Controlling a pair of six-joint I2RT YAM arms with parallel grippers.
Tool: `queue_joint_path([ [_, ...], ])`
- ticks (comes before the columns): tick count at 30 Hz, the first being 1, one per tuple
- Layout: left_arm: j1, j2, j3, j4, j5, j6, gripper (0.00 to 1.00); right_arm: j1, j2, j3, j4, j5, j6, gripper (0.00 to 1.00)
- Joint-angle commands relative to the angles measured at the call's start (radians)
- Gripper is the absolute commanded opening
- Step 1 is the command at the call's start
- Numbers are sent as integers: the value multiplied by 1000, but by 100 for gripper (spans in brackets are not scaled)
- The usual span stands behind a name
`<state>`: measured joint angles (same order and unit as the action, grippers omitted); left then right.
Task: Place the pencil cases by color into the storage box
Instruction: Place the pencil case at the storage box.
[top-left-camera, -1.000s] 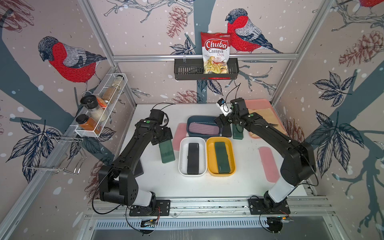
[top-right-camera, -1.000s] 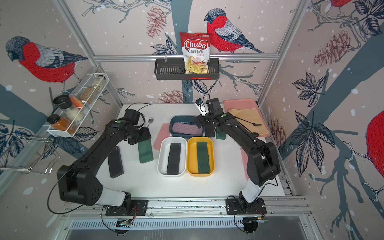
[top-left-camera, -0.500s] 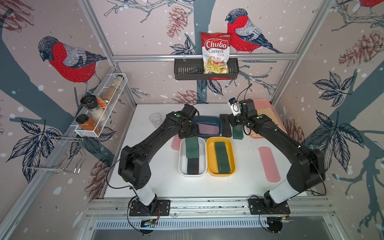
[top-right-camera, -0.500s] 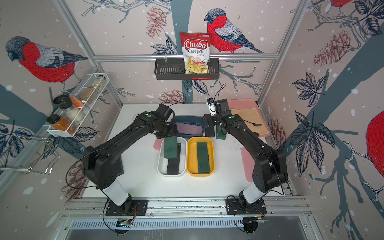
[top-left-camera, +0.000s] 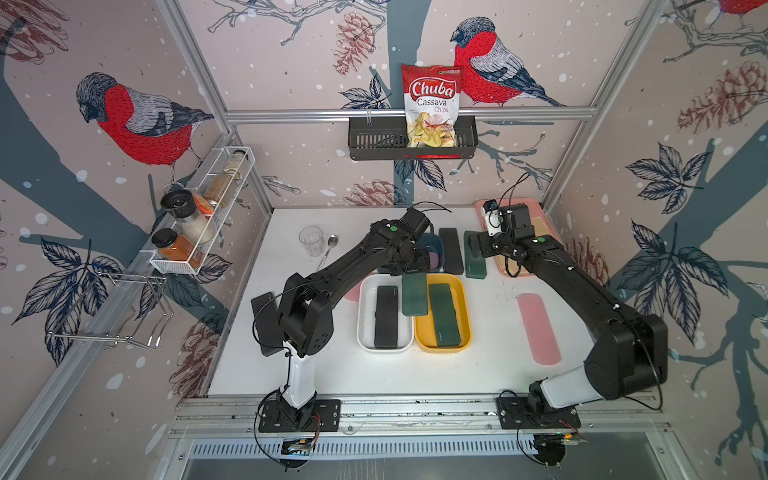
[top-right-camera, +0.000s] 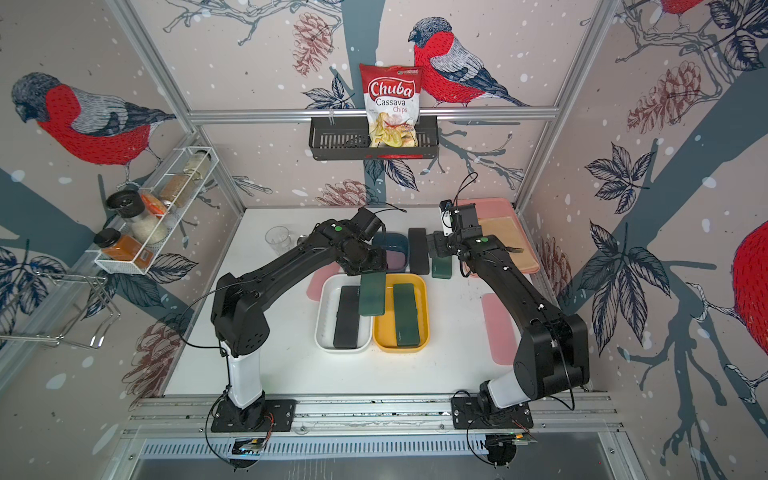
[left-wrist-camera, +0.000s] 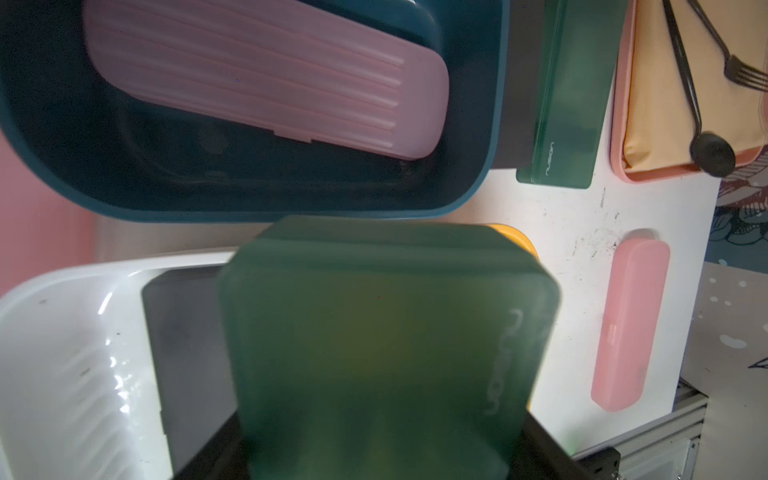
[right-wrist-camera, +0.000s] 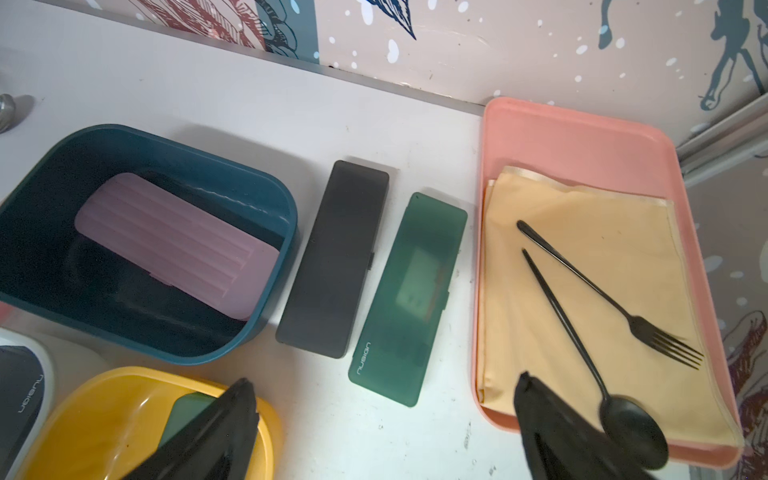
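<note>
My left gripper (top-left-camera: 409, 269) is shut on a dark green pencil case (top-left-camera: 414, 293) (left-wrist-camera: 382, 332), which hangs over the shared rims of the white tub (top-left-camera: 365, 286) and the yellow tub (top-left-camera: 464, 291). The white tub holds a black case (top-left-camera: 385, 316). The yellow tub holds a green case (top-left-camera: 444, 314). A pink case (left-wrist-camera: 266, 79) lies in the blue tub (right-wrist-camera: 274, 195). My right gripper (right-wrist-camera: 384, 384) is open above a green case (right-wrist-camera: 409, 291), which lies beside a black case (right-wrist-camera: 332, 257) on the table. Another pink case (top-left-camera: 539, 328) lies at the right.
A pink tray (top-left-camera: 536, 207) at the back right carries a tan cloth, a black fork (right-wrist-camera: 623, 307) and a black spoon (right-wrist-camera: 582, 353). A glass (top-left-camera: 311, 240) and a metal spoon (top-left-camera: 330, 246) stand at the back left. A pink case (top-left-camera: 353, 293) shows partly under the left arm.
The left arm has carried the green case from the table left of the white tub to above the white and yellow tubs. The right gripper has shifted right, toward the green case.
</note>
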<state>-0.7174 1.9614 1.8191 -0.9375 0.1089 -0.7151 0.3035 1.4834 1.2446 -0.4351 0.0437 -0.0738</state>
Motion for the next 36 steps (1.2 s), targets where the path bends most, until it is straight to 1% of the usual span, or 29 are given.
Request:
queue_joint_path([
  [1, -22, 26, 16, -5, 48, -38, 58, -10, -20, -18, -21, 10, 17, 100],
  [7, -56, 75, 31, 10, 75, -65, 58, -25, -53, -57, -22, -2, 14, 100],
  [18, -92, 124, 40, 19, 81, -122, 58, -61, -90, -106, -11, -54, -3, 100],
  [29, -105, 174, 36, 16, 79, -147, 58, -75, -110, -148, 16, -93, -3, 100],
  [36, -106, 212, 50, 3, 69, -142, 58, -86, -111, -153, 24, -111, -5, 100],
])
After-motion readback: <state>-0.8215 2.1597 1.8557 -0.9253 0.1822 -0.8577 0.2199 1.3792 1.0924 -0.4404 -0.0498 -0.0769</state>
